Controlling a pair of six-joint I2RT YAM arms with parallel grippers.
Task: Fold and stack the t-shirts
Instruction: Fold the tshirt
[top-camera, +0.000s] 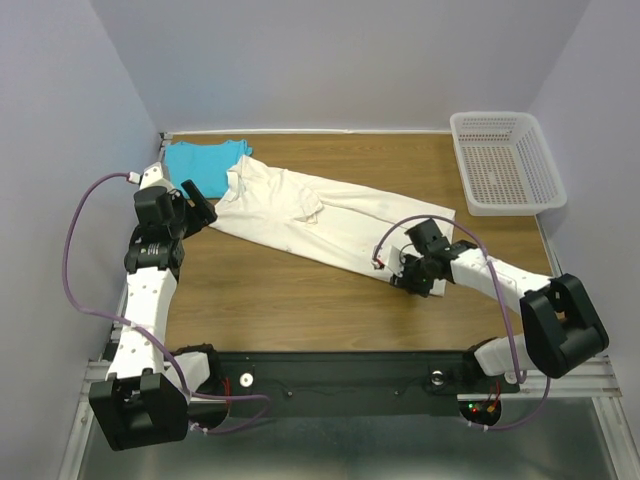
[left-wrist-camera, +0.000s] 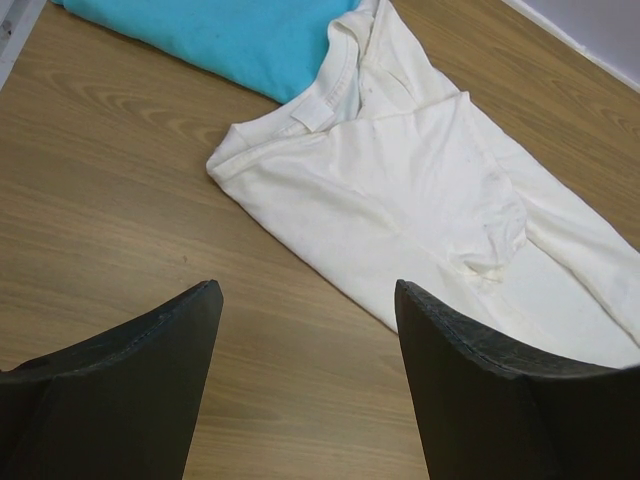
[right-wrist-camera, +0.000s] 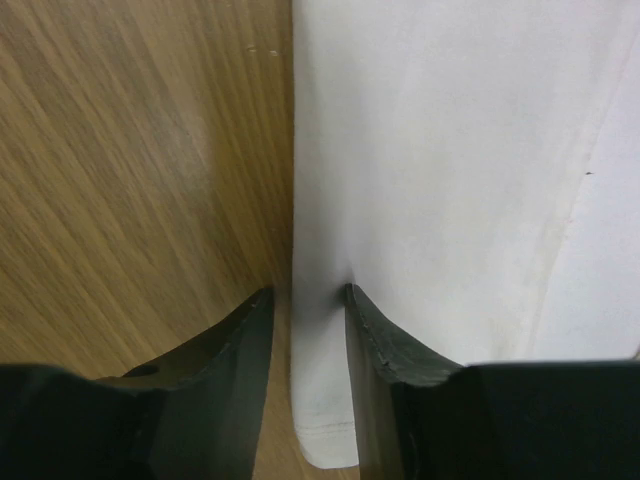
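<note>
The cream t-shirt (top-camera: 320, 215) lies folded lengthwise into a long strip across the table, collar at the left. The turquoise t-shirt (top-camera: 205, 163) lies folded at the back left corner, partly under the cream collar. My left gripper (top-camera: 200, 205) is open and empty, above bare wood just short of the cream shirt's shoulder (left-wrist-camera: 420, 190); the turquoise shirt (left-wrist-camera: 230, 35) is beyond it. My right gripper (top-camera: 400, 270) is down at the strip's lower right end. Its jaws are partly open and straddle the near edge of the cream fabric (right-wrist-camera: 450, 150), just short of the hem corner.
A white perforated plastic basket (top-camera: 505, 165) stands at the back right corner. The wooden table (top-camera: 290, 295) shows bare in front of the shirts. Grey walls close in on the left, back and right.
</note>
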